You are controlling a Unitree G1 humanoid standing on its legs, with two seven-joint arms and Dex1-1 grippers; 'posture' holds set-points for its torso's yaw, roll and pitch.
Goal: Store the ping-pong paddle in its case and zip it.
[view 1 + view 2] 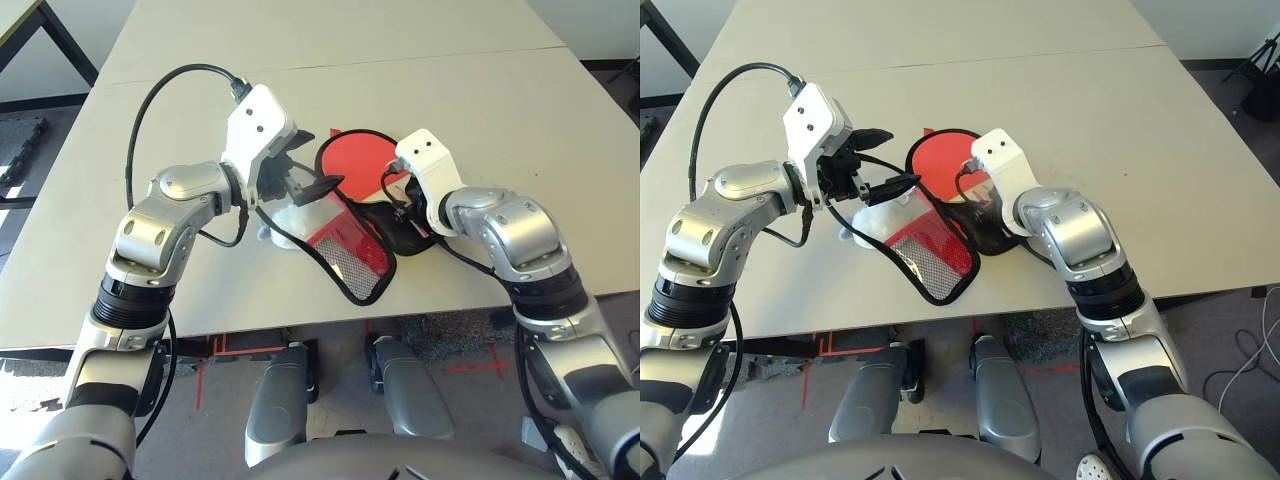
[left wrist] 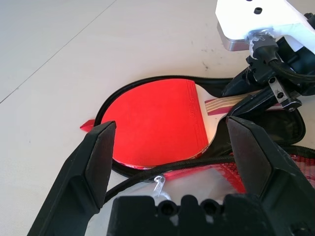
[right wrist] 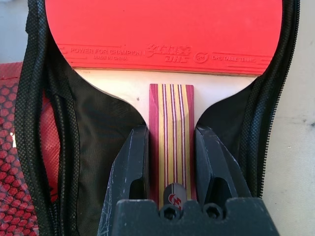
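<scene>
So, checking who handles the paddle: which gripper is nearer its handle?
Right. The right gripper is shut on the paddle handle; the left gripper hangs open beside the case flap, apart from it.

Paddle handle (image 3: pixel 173 142) between jaws — case (image 3: pixel 93 132) beneath

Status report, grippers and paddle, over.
Right gripper shut on paddle handle, paddle in open case. Left gripper open at case flap. Nothing blocking.
</scene>
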